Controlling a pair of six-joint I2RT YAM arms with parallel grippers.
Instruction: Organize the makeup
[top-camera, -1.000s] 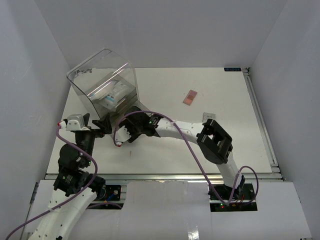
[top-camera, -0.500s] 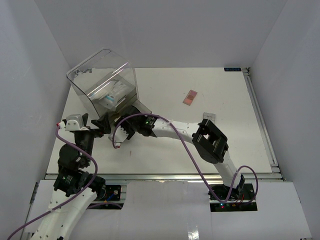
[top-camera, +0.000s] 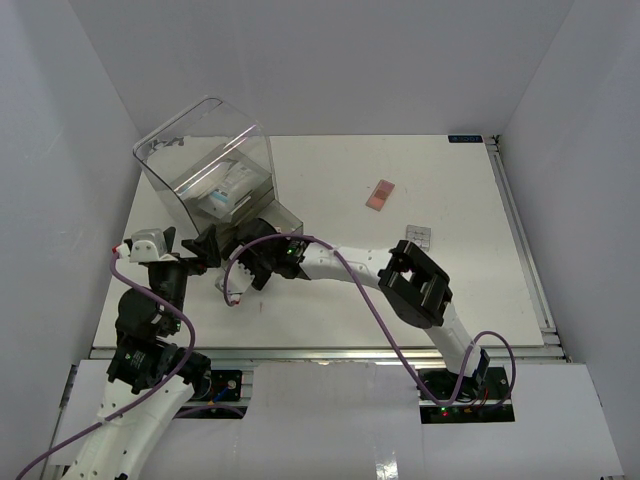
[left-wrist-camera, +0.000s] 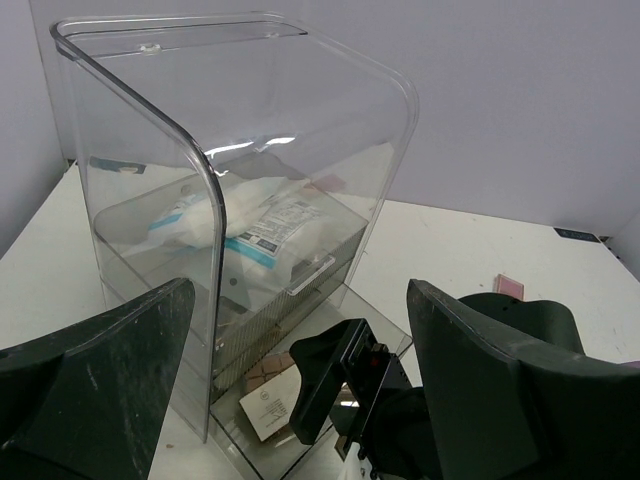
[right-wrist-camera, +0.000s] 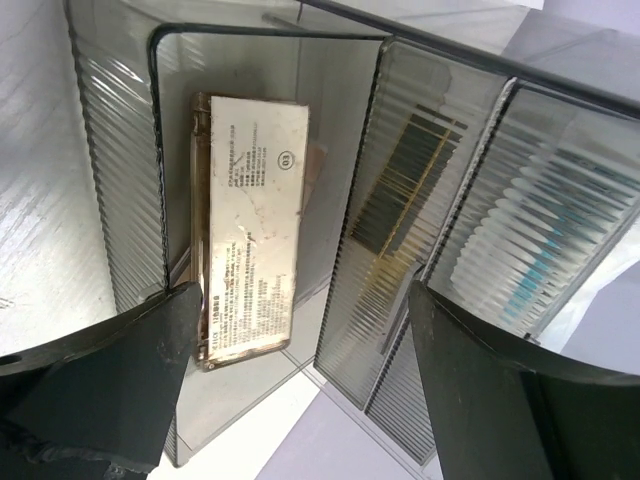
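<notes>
A gold-edged palette (right-wrist-camera: 250, 230) with a white label lies flat in the pulled-out bottom drawer (left-wrist-camera: 385, 320) of the clear box (top-camera: 205, 165). The left wrist view shows the same palette (left-wrist-camera: 262, 400), brown with its white label. My right gripper (right-wrist-camera: 300, 395) hovers open just above it, holding nothing; from above, this gripper (top-camera: 258, 245) sits at the box's front. My left gripper (left-wrist-camera: 300, 400) is open and empty in front of the box. White-blue sachets (left-wrist-camera: 250, 225) fill an upper drawer. A pink palette (top-camera: 380, 194) and a small grey, gridded case lie on the table.
The clear box leans at the table's back left, close to the left wall. The right arm's elbow (top-camera: 415, 285) arches over the table's middle. A purple cable (top-camera: 232, 285) loops by the box's front. The table's right rail (top-camera: 525, 250) runs along the right side.
My right gripper has opened and let go of the palette, which now rests in the bottom drawer. The right arm has shifted slightly left. The left arm has not moved.
</notes>
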